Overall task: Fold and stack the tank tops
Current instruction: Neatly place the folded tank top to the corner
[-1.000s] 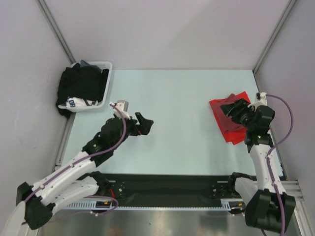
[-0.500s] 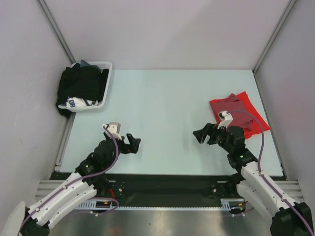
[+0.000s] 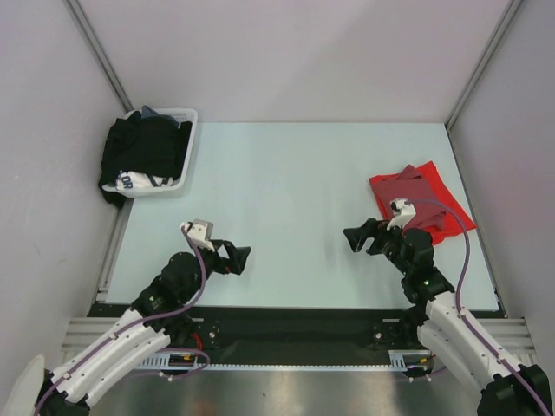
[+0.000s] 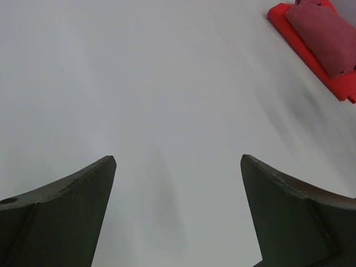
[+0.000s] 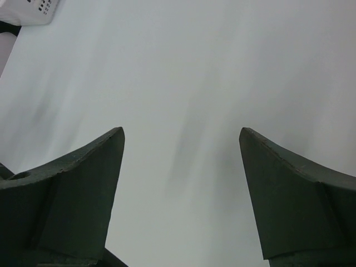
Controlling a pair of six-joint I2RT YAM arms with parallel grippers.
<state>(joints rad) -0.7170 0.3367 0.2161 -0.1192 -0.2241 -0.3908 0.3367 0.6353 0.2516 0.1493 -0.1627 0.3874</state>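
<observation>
Tank tops [image 3: 421, 186] lie stacked on the table [image 3: 295, 173], the maroon top [image 3: 412, 189] folded small on the bright red top [image 3: 453, 217], which shows around it on the side toward the wall. The pile sits just behind the right hand [image 3: 354, 240], close beside its wrist, while the hand itself points away from the pile toward the middle of the table. That hand has its two fingers spread wide and nothing between them; its own camera shows only bare table in the gap [image 5: 181, 130]. The left hand [image 3: 238, 258] is well apart from the pile, facing it across the table, fingers as wide as they go and empty too. From its wrist, the pile shows far ahead and off to the right, the maroon top [image 4: 322, 33] lying on the bright red top [image 4: 339, 83]. Well beyond the left hand, out to its left, a white basket [image 3: 189, 143] holds black clothes [image 3: 143, 147] and a white cloth [image 3: 130, 180] with dark lettering.
</observation>
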